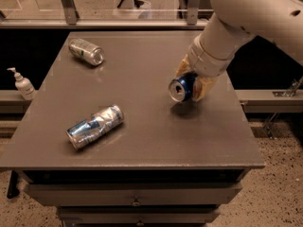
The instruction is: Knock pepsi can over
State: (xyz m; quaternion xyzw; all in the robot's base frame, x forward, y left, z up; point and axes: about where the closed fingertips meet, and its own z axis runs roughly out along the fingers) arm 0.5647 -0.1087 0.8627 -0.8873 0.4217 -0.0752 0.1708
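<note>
The pepsi can [182, 87], dark blue with a silver top, is tipped on its side just above the table with its top facing the camera, right of the table's middle. My gripper [193, 81] is right at the can, its tan fingers [205, 87] on either side of the can's body. The arm comes in from the upper right and hides the can's far end.
A crushed silver-and-blue can [95, 125] lies front left on the grey table [142, 145]. A silver-green can [86, 51] lies at the back left. A white pump bottle [22, 83] stands on a ledge left of the table. Drawers are below the front edge.
</note>
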